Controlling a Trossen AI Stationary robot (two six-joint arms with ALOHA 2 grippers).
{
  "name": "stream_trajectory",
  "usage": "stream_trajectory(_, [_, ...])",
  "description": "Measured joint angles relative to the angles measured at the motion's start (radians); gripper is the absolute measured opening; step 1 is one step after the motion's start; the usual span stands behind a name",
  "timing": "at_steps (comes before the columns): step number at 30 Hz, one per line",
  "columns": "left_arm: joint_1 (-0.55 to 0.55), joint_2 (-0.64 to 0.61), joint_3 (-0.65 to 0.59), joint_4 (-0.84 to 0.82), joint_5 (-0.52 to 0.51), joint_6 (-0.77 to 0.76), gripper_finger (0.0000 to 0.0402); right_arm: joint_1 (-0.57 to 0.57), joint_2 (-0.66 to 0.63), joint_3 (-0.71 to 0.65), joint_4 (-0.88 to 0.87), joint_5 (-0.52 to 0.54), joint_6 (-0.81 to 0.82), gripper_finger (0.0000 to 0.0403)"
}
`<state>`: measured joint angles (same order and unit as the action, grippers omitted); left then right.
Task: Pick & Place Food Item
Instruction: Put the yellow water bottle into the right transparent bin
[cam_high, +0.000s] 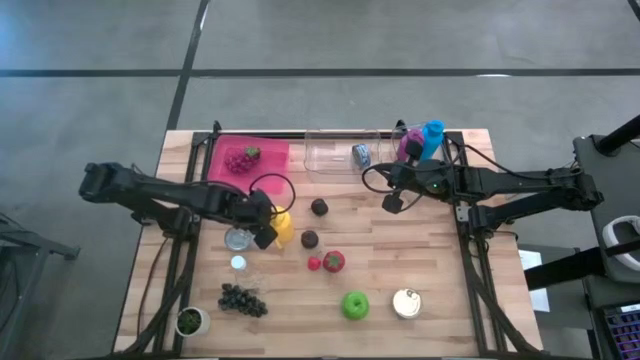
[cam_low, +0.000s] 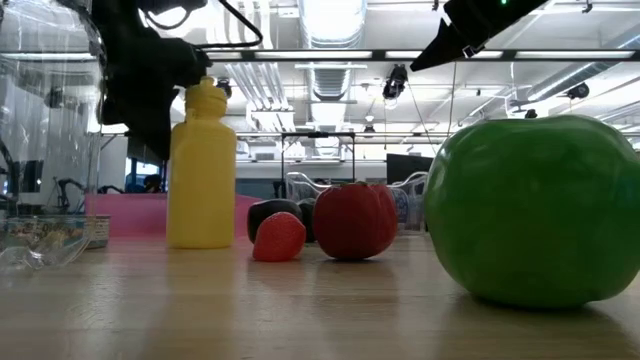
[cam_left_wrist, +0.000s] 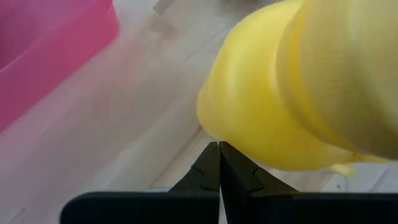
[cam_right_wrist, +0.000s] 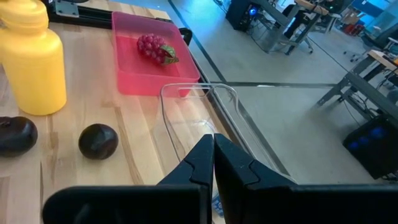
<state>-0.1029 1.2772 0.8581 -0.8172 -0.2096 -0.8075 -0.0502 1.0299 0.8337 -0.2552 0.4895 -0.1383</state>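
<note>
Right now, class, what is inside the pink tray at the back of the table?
The pink tray holds one bunch of red grapes with a green leaf. Its bare floor shows around them; whatever lies under the bunch is covered.

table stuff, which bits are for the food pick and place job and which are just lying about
Job:
green apple
tomato
strawberry
dark grapes
red grapes in pink tray
clear bin

Lying about:
yellow bottle
tin can
blue bottle
small plant pot

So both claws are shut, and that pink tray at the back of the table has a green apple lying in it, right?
Not quite. The pink tray holds a bunch of red grapes, as the high view shows; the green apple sits on the bare wood near the front. The left gripper and right gripper are indeed shut.
</note>
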Motion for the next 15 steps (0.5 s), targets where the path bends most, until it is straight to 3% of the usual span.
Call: stream_trajectory(15, [0.036, 0.096, 0.0, 0.169, 0.0, 0.106, 0.0001, 0.0, 0.0, 0.0, 0.004, 0.0, 0.0, 0.0008])
